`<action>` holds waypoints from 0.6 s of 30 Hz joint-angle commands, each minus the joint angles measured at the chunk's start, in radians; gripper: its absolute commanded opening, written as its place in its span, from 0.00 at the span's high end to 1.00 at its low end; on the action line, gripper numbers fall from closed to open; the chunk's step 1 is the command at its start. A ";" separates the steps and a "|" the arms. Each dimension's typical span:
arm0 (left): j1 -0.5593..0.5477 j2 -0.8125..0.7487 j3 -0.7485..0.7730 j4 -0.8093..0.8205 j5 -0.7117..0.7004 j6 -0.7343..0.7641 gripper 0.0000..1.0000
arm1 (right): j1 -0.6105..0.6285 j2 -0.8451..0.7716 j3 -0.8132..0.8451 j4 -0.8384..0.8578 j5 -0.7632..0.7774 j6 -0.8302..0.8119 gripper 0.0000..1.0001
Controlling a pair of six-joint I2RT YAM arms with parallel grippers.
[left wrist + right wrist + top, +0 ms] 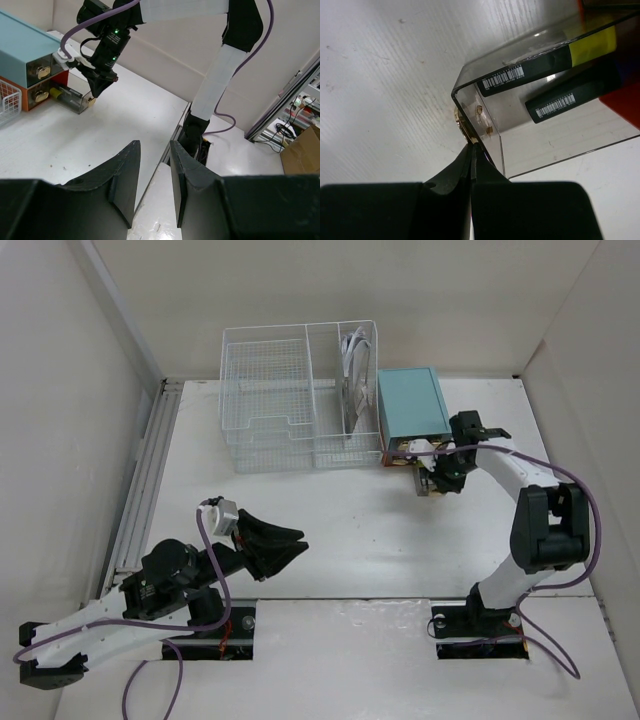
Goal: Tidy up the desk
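On the matte, scuffed white desk [400, 540], left jaws gape empty; right jaws sit closed at a drawer knob [461, 121].

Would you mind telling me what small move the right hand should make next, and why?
Probably push the clear drawer back into the teal box: the right hand is shut on its gold knob, the drawer stands pulled out, and two markers already lie inside.
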 commanded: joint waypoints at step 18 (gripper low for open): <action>-0.005 -0.020 -0.007 0.046 0.006 0.001 0.73 | 0.121 -0.133 -0.196 0.720 0.403 0.296 1.00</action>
